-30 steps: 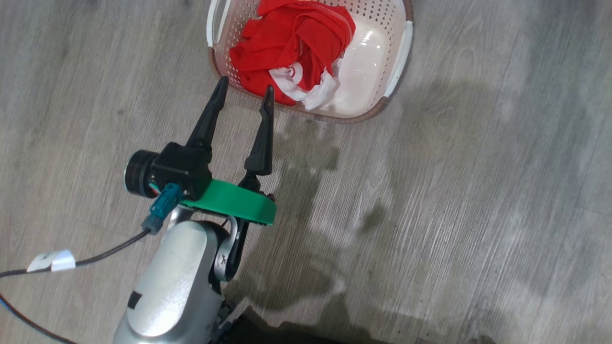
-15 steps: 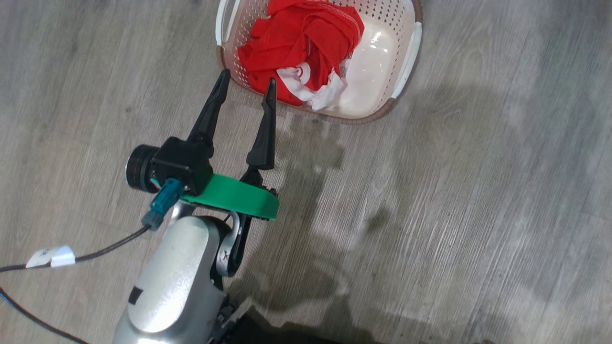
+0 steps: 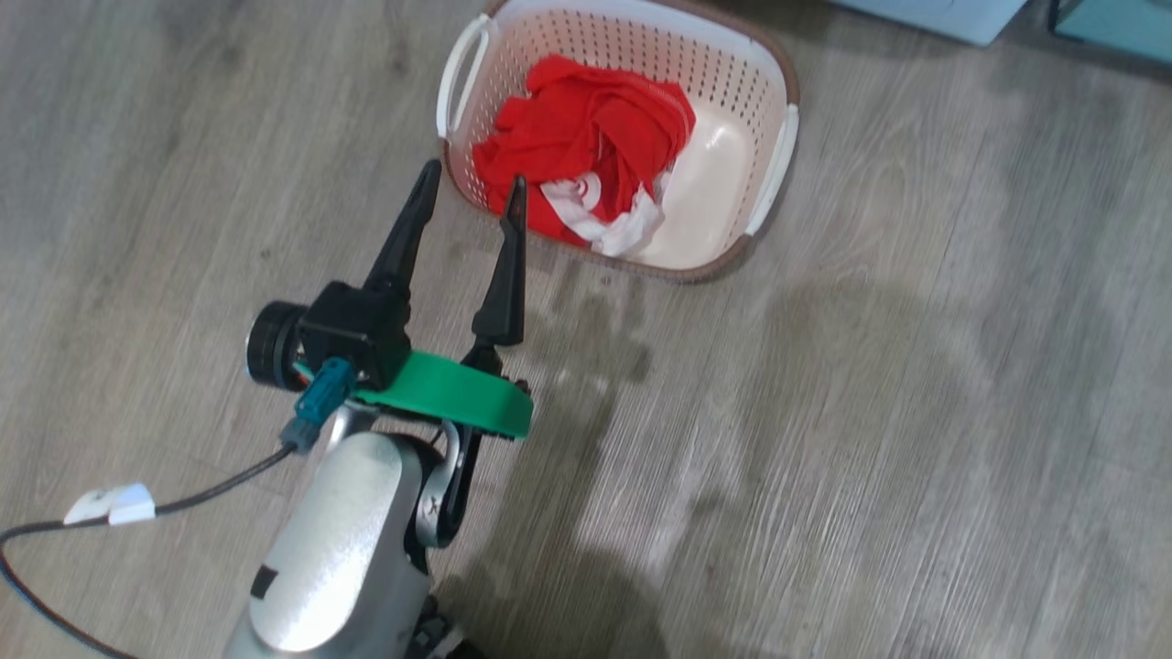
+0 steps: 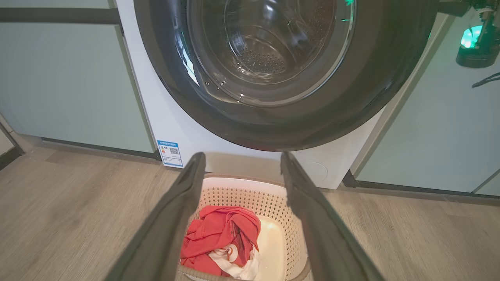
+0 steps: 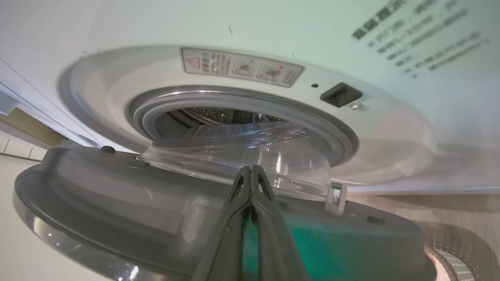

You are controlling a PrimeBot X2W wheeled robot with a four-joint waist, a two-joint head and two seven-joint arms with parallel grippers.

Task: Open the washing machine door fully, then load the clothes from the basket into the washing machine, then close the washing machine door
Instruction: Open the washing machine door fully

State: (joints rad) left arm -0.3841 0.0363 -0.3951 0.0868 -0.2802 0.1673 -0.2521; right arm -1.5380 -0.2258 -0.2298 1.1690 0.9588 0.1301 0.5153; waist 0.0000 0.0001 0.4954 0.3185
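Basket (image 3: 586, 37) upright on the floor (image 3: 824, 458) just before the washing machine (image 4: 164, 117), mouth upward; clothes (image 3: 586, 146) heaped against its left wall. Washing machine door (image 5: 117, 203) ajar, glass bowl toward the machine. Left gripper (image 3: 473, 174) spread wide, empty, aimed at the basket's near-left corner. Right gripper (image 5: 250, 168) closed on nothing, at the door's inner face.

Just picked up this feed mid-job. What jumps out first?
The bright red clothes heaped in the cream basket on the floor catch the eye first, with the open left end effector poised by the basket's near rim. In the wrist views, the glossy black-rimmed washing machine door looms above the basket, partly open, with the shut right end effector at its inner side.
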